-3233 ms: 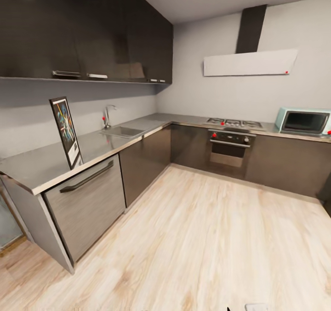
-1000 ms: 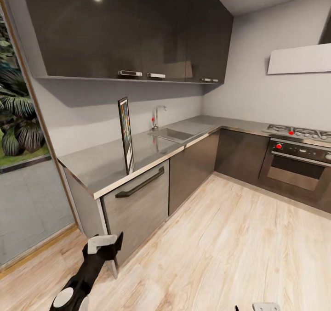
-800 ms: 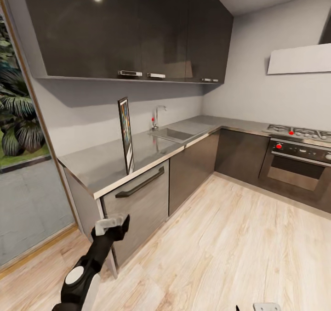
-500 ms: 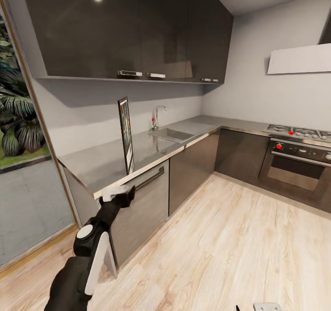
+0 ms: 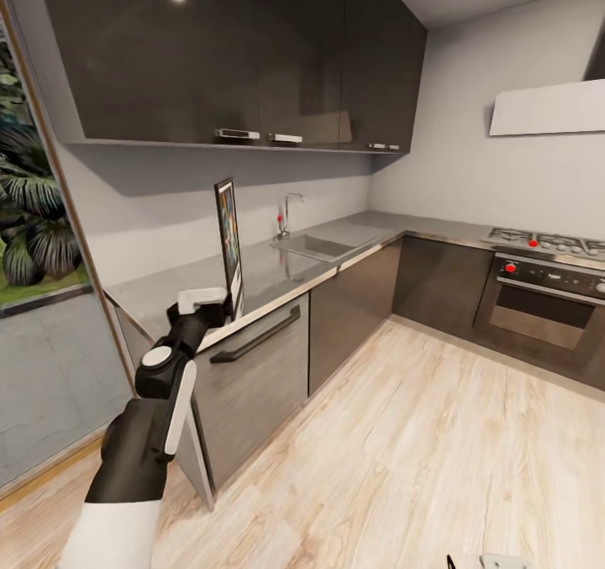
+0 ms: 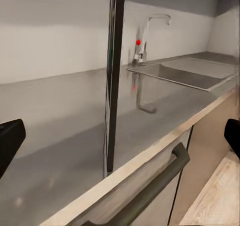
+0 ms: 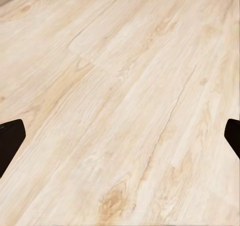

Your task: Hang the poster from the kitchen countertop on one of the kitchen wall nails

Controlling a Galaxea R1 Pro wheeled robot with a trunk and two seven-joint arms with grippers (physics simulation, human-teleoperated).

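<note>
- Head view: the poster (image 5: 228, 245) stands upright on the kitchen countertop (image 5: 277, 271), seen nearly edge-on, close to the counter's front edge and on the window side of the sink (image 5: 315, 246).
- The left gripper (image 5: 204, 302) is raised at the counter's front edge, just beside the lower part of the poster; from here I cannot tell whether it touches the frame, nor how its jaws stand.
- A tap (image 5: 287, 212) rises behind the sink, dark wall cupboards (image 5: 244, 56) hang above the counter, and a drawer front with a long dark handle (image 5: 256, 334) sits below the poster.
- Further along from the sink, round the corner, are a hob (image 5: 542, 241) and an oven (image 5: 542, 296); the floor (image 5: 403, 451) is pale wood.
- A window (image 5: 34, 241) with green plants outside lies at the counter's end, beyond the poster.
- Left wrist view: the poster (image 6: 114, 78) appears as a thin dark upright edge on the countertop (image 6: 60, 136), centred between the two dark fingertips (image 6: 9, 141), which are spread wide and clear of it. The sink (image 6: 182, 74) and tap (image 6: 146, 38) lie beyond the poster.
- Right wrist view: the right gripper (image 7: 120, 141) points at the wood floor (image 7: 125, 95), its fingertips (image 7: 9, 141) wide apart and holding nothing.
</note>
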